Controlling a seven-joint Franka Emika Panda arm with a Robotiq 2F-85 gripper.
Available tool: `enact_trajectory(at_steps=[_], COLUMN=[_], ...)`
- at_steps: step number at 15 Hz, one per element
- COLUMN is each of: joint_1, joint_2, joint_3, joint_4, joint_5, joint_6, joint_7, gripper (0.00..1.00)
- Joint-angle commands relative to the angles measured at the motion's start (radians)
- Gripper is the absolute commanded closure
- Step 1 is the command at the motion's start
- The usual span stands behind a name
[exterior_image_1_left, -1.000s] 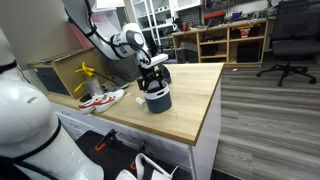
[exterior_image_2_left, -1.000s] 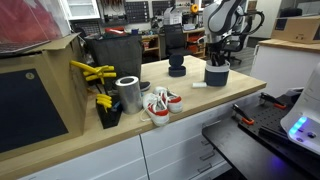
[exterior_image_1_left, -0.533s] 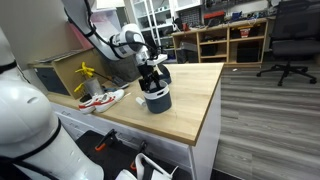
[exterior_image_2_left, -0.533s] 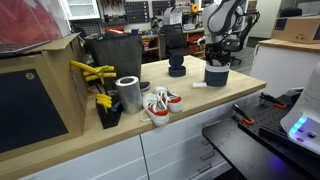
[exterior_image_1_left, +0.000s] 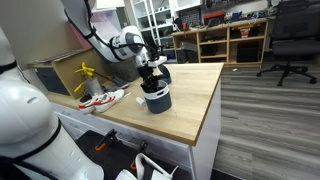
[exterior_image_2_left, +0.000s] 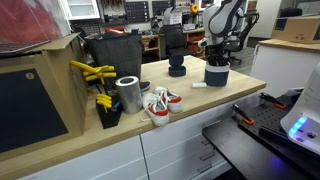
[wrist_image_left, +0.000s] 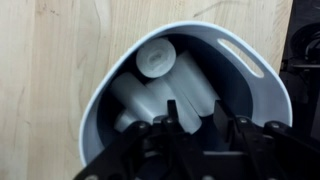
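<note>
the claw (wrist_image_left: 195, 120) hangs straight down into the mouth of the dark cup (wrist_image_left: 95, 105), with its two black fingers (wrist_image_left: 172, 112) just inside the cup's rim. several white tubes (wrist_image_left: 135, 95) lie in the cup, leaning on one another. the largest tube (wrist_image_left: 175, 75) has a round capped end pointing up toward the cup's far wall. its lower part runs in between the two fingers, one on each side of it. the fingers are dark and blurred against the inside of the cup, so i cannot tell whether they are clamped on that tube, only brushing it, or apart from it.

in both exterior views the claw (exterior_image_1_left: 152, 82) (exterior_image_2_left: 217, 60) stands upright over the cup (exterior_image_1_left: 156, 100) (exterior_image_2_left: 217, 76), and its tips are lost behind the cup's rim. the cup sits on a wooden counter (exterior_image_1_left: 195, 100). in an exterior view a small white marker (exterior_image_2_left: 197, 85) lies on the counter just beside the cup, and a black stand (exterior_image_2_left: 177, 67) sits near the cup, behind it. a pair of white and red shoes (exterior_image_2_left: 160, 103), a metal can (exterior_image_2_left: 128, 93) and some yellow tools (exterior_image_2_left: 92, 72) are well apart from the cup, further along the counter.
</note>
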Motion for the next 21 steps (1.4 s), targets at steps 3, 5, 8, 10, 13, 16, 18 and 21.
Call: enact_trajectory(at_steps=[3,5,8,10,13,16,18,21], joint_1=[-0.011,-0.012,-0.005,-0.003,0.003,-0.005,-0.009,-0.012], joint_2=[0.006,0.025,0.054,0.063,0.071,0.082,0.086,0.092], joint_3=[-0.002,-0.003,-0.015,-0.026,-0.045,-0.043,-0.035,-0.021], joint_4=[-0.039,-0.042,-0.013,0.002,0.015,0.022,0.022,0.03], joint_5=[0.103,0.146,0.159,0.146,0.116,0.069,0.068,0.075], joint_6=[0.146,0.213,0.205,0.188,0.171,0.145,0.135,0.107], joint_7=[0.085,0.146,0.308,0.421,0.598,0.609,0.598,0.555], gripper=[0.99,1.0,1.0,1.0,1.0,0.74,0.66,0.44])
